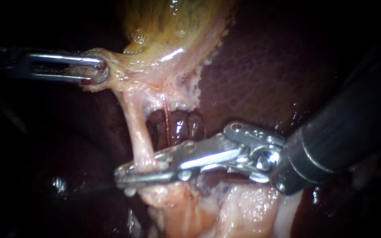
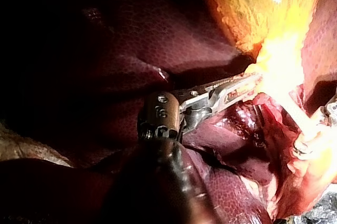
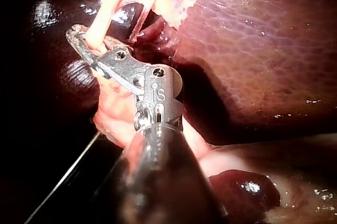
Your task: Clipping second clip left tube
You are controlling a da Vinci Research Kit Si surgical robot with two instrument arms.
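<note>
centrally, the left tube (image 1: 136, 132), a pale pink, smooth cord of tissue, runs down and slightly to the right from the lower end of the yellow-green, glistening gallbladder (image 1: 173, 26) to a mound of pale pink fatty tissue (image 1: 177, 207) at the lower edge of the endoscope view. the right instrument (image 1: 134, 171), a dark shaft ending in two long, slender silver jaws, enters from the right and reaches across below the window behind the tube. its jaws lie nearly together and hold the left tube from two sides, one jaw above and to the right of the cord, the other below and to its left. the grip sits at the cord's lowest stretch, just above the fatty mound. the jaw tips reach a little past the cord on its far side.

in the right wrist view the same cord enters the jaws close to their tips.

the left instrument (image 1: 97, 70), a bright steel pair of slotted jaws entering from the left, is clamped on the pale tissue at the gallbladder's lower end, just above the top of the tube. a thin reddish strand (image 1: 166, 117) hangs just to the right of the tube, apart from both instruments. dark maroon, finely mottled liver (image 1: 261, 66) fills the background.
</note>
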